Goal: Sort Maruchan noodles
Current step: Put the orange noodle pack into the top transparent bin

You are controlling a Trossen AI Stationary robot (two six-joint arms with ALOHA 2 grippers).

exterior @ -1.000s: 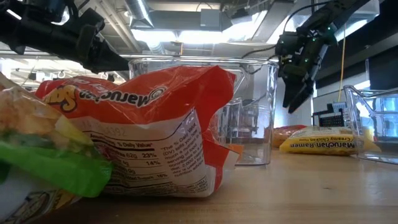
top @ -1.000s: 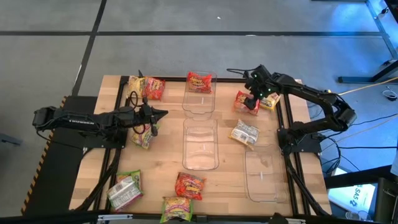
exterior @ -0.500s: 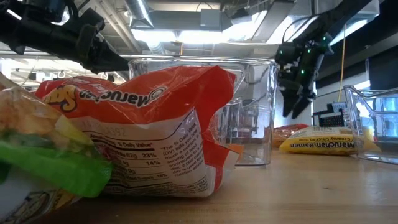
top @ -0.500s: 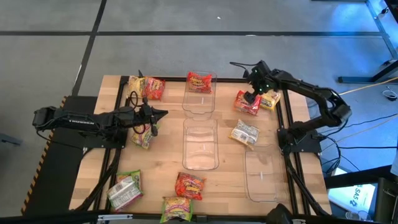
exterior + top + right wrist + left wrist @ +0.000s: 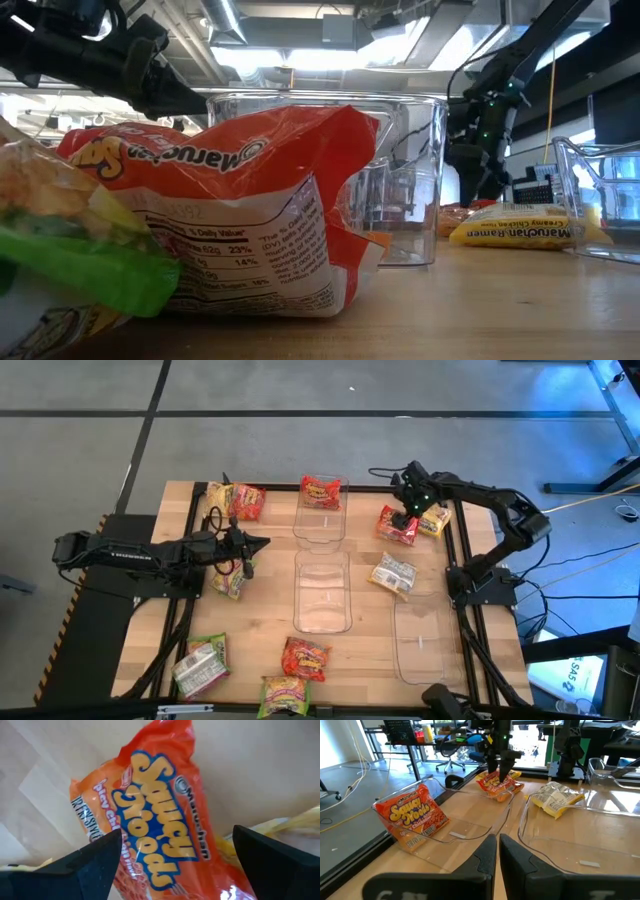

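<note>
My right gripper (image 5: 404,517) (image 5: 177,865) is open and points down at a red Saucy Noodles packet (image 5: 396,526) (image 5: 160,835) that lies flat near the table's far right corner. Its two fingers stand on either side of the packet, close above it (image 5: 502,770). My left gripper (image 5: 262,542) (image 5: 497,855) is shut and holds nothing. It hovers level over the table's left half, pointing at the clear middle bin (image 5: 322,592). Another red packet (image 5: 321,490) (image 5: 415,817) stands inside the clear far bin (image 5: 320,520).
A yellow packet (image 5: 435,520) lies right beside the red one, and a pale yellow one (image 5: 393,572) lies nearer. A third clear bin (image 5: 420,642) sits near right. Further packets lie far left (image 5: 232,500), under the left arm (image 5: 230,575) and along the near edge (image 5: 305,658) (image 5: 203,665) (image 5: 285,695).
My right gripper has come down toward the red packet near the far right corner, staying open, while its arm folded in. The left arm has kept still, and no packet has moved.
</note>
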